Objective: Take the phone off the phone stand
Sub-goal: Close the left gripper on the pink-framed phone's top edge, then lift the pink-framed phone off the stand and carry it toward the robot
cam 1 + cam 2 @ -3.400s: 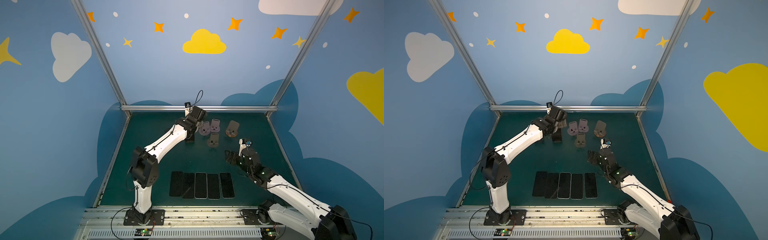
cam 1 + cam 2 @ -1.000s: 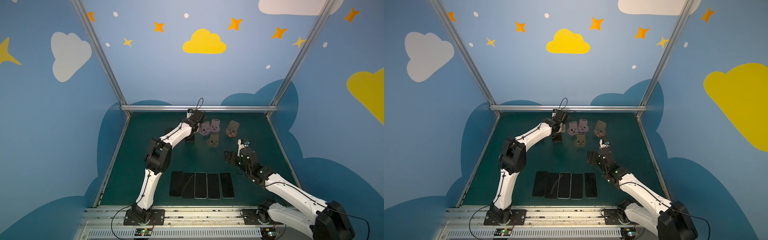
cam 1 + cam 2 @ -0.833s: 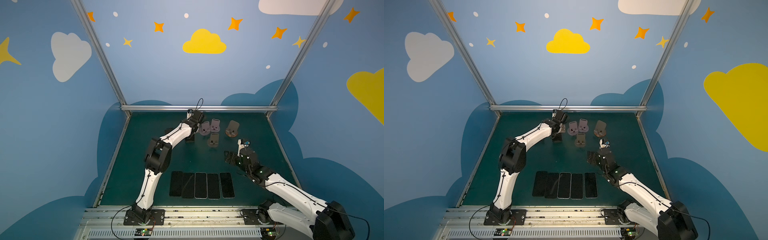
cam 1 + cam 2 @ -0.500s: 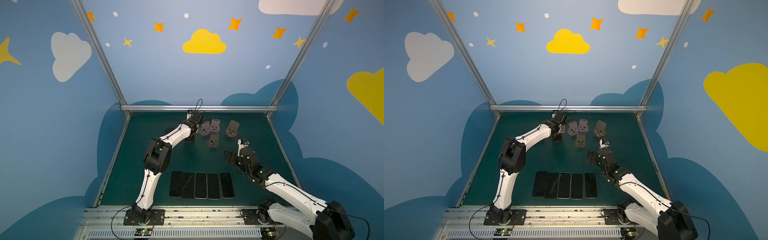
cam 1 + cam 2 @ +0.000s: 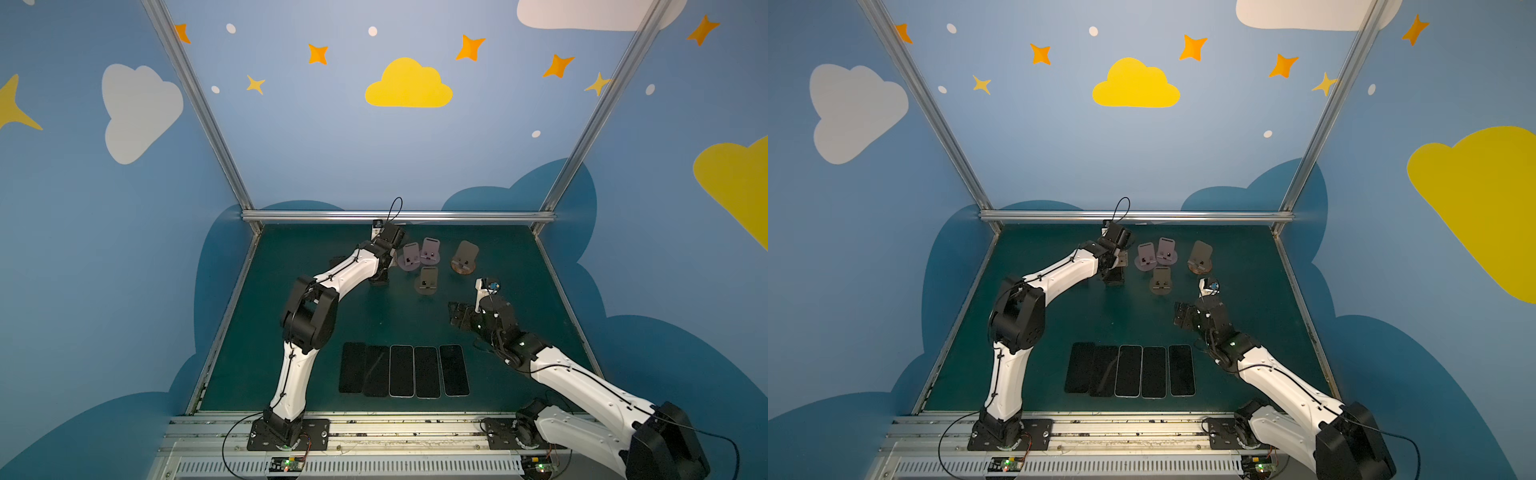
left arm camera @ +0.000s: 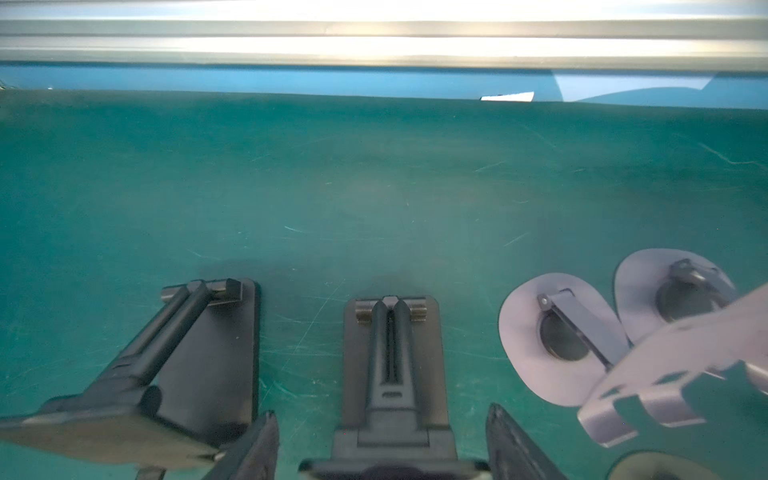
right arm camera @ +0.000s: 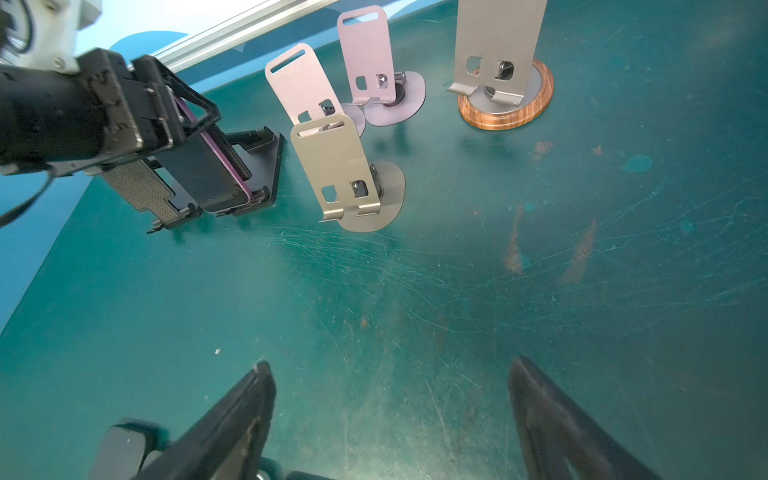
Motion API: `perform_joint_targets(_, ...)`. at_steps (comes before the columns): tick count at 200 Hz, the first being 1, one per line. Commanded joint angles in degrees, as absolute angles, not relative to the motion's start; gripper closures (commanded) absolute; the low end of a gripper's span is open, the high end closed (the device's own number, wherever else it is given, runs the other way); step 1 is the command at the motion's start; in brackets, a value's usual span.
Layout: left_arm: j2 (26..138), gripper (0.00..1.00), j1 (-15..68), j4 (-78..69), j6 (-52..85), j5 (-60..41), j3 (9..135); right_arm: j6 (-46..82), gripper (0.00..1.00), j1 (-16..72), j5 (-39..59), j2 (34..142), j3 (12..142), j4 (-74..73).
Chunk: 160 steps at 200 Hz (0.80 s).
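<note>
Left hand point(image 7: 187, 124) is open wide around the upper part of the phone point(image 7: 216, 174), at the rear left of the worktop point(image 7: 457, 291). The phone's lower edge sits in the black phone stand point(image 7: 270, 166); the lift-out is not yet done. Right hand point(image 7: 390, 368) hangs wide and empty, well apart. Five other phones point(image 5: 402, 370) lie flat in a row at the front. Four metal stands point(image 7: 340, 166) and a second black stand point(image 7: 141, 189) hold nothing.
</note>
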<state>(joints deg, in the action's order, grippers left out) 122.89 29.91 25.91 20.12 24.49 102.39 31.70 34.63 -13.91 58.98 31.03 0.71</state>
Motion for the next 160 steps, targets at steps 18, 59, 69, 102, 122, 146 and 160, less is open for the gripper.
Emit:
perform_joint_targets(18,117.4,0.3,29.9,24.5,19.2,24.1,101.8,31.7,0.12,35.0,-13.7,58.8,32.3,0.5)
perform_joint_targets(59,112.6,0.3,30.2,24.2,18.3,24.7,98.8,31.7,0.12,35.0,-13.7,58.6,32.3,0.4)
perform_joint_targets(69,110.9,0.3,30.2,23.9,18.0,25.1,97.4,31.8,0.12,35.0,-13.6,58.7,32.3,0.4)
perform_joint_targets(102,105.6,0.3,30.1,23.8,16.4,26.5,93.3,31.8,0.12,35.0,-13.5,59.1,32.4,0.3)
perform_joint_targets(122,102.9,0.3,30.1,24.8,15.5,26.8,91.2,31.8,0.12,34.9,-13.6,59.0,32.4,0.3)
perform_joint_targets(146,98.2,0.31,30.0,25.6,14.8,27.2,86.8,31.8,0.12,35.0,-13.7,58.7,32.2,0.4)
perform_joint_targets(160,94.3,0.32,29.8,25.7,14.8,27.3,82.5,31.9,0.12,35.0,-13.5,58.8,32.3,0.2)
